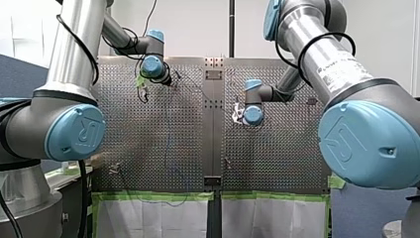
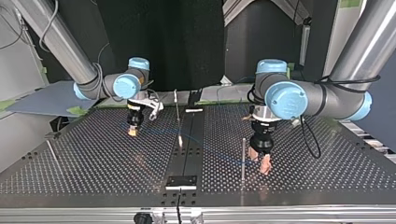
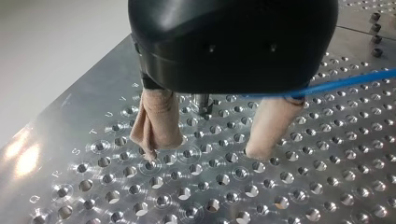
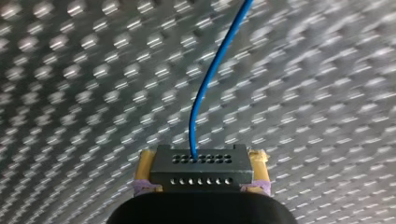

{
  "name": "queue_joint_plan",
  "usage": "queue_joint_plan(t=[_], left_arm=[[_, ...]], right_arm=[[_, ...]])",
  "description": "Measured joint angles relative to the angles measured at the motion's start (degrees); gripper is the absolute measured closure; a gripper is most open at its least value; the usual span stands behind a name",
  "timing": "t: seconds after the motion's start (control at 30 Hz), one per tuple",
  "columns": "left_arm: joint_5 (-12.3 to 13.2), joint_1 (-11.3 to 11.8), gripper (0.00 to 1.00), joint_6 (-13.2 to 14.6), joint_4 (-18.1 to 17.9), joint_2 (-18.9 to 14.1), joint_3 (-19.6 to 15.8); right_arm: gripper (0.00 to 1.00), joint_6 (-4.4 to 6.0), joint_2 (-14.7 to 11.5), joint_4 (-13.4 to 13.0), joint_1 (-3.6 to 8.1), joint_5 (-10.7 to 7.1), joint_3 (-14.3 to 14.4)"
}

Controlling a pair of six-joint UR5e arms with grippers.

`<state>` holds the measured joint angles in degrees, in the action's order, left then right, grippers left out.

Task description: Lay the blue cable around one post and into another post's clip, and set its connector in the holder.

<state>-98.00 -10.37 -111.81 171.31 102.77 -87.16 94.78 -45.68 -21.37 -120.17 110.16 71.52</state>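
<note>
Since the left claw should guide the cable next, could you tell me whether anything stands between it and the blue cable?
Nothing visible does. In the left wrist view the blue cable lies right against one beige pad of the open left claw, crossing it near its root.

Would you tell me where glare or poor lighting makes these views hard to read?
Left wrist view: strong glare on the table, beside my left end effector. Top view: dark backdrop; the table is dim. Right wrist view: holes glint, yet the blue cable and connector are evenly lit.
</note>
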Motion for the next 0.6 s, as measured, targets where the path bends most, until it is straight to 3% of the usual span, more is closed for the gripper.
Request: queue_joint_plan(t=[0.33,0.6], left_arm=[[-0.1,-0.2,0.0,0.3,0.0,0.0,0.0],[-0.3,-0.4,0.0,0.5,0.0,0.0,0.0]], right_arm=[[1.0,2.0,4.9,-4.9,0.55,1.93,4.9],[1.0,2.34,9.4,-9.4,0.09,2.31,9.4]])
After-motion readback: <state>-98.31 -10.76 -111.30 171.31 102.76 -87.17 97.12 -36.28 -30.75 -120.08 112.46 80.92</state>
